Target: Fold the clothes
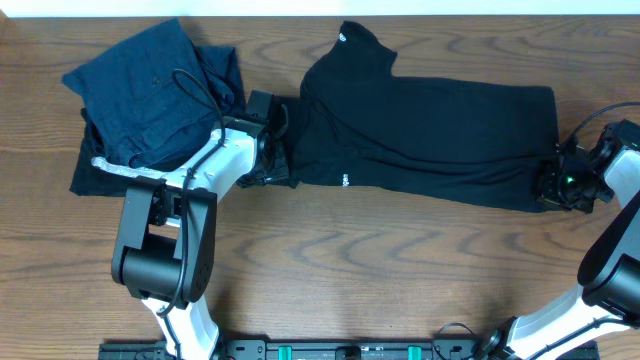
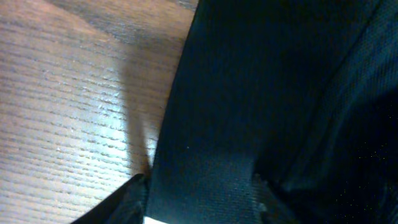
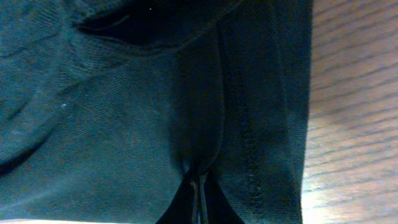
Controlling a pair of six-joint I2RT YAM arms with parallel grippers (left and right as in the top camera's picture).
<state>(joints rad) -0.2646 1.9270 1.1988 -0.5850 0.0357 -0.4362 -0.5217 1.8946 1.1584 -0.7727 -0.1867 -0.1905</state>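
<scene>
Across the middle of the table [image 1: 400, 265]: black top [image 1: 440, 140] laid out long, collar toward the far edge, left end just beside the navy garments [image 1: 150, 100].
State of right gripper [image 3: 199, 190]: pinched tight on the hemmed end of the top.
State of left gripper [image 2: 202, 202]: straddling a band of cloth at the opposite end; not yet clamped.
Risk of uneven hold: with only one end truly caught, likely skewing or bunching on the lift.
Risk of thin pinch: perhaps one layer taken, lower layer left behind.
Risk from neighbours: could snag the navy garments if swept leftward.
</scene>
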